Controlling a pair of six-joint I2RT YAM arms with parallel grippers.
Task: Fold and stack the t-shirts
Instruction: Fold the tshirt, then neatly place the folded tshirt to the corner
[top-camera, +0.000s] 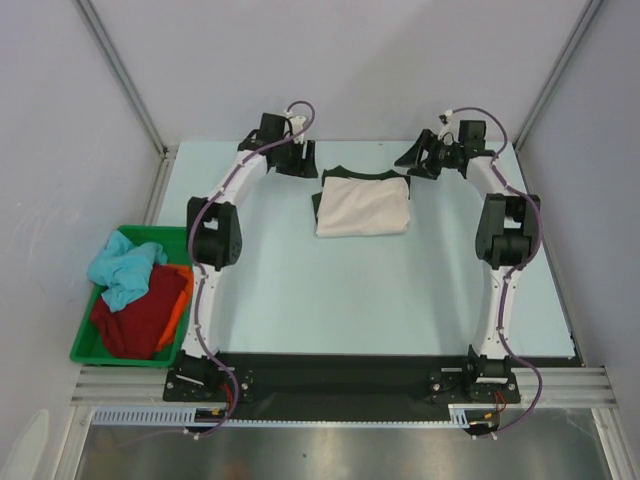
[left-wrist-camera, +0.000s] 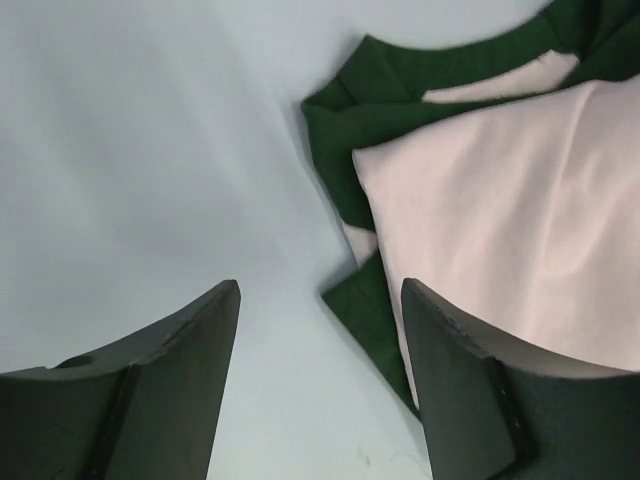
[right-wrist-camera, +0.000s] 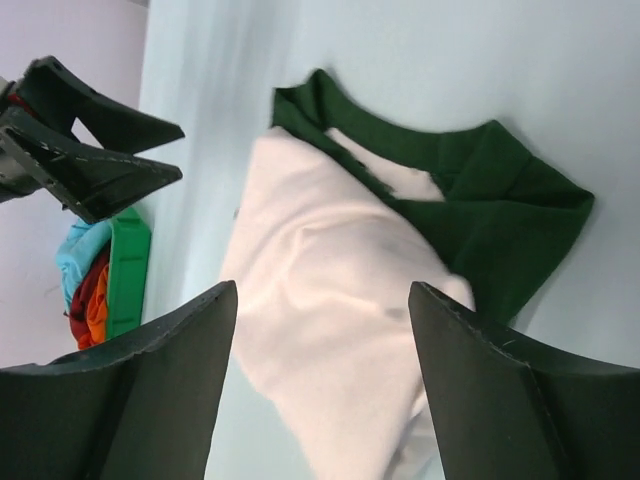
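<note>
The pale blue table (top-camera: 380, 290) carries everything, and the cream t-shirt (top-camera: 362, 205) folded at its far middle serves as the reference for the rest. The left arm (top-camera: 215, 235) curves up from the near edge to end just left of the cream t-shirt's far corner. The right arm (top-camera: 505, 230) does the same on the opposite side, ending just right of its far corner.

The cream t-shirt lies flat as a neat rectangle, plain side up, directly on top of the dark green t-shirt (left-wrist-camera: 380, 110), which shows past it along the far edge and the left edge.

Well apart from the cream t-shirt, to its near left and off the table's side, sits a green bin (top-camera: 140, 234). In it lies a crumpled dark red t-shirt (top-camera: 140, 320), with a light blue t-shirt (top-camera: 122, 270) bunched on its far end and an orange t-shirt (top-camera: 178, 300) along the side nearer the cream one.

The left gripper (left-wrist-camera: 320, 283) hangs just beside the cream t-shirt's left edge, jaws spread wide with nothing between them. The right gripper (right-wrist-camera: 322, 288) is raised above the cream t-shirt's right side, jaws also spread wide and gripping nothing.
</note>
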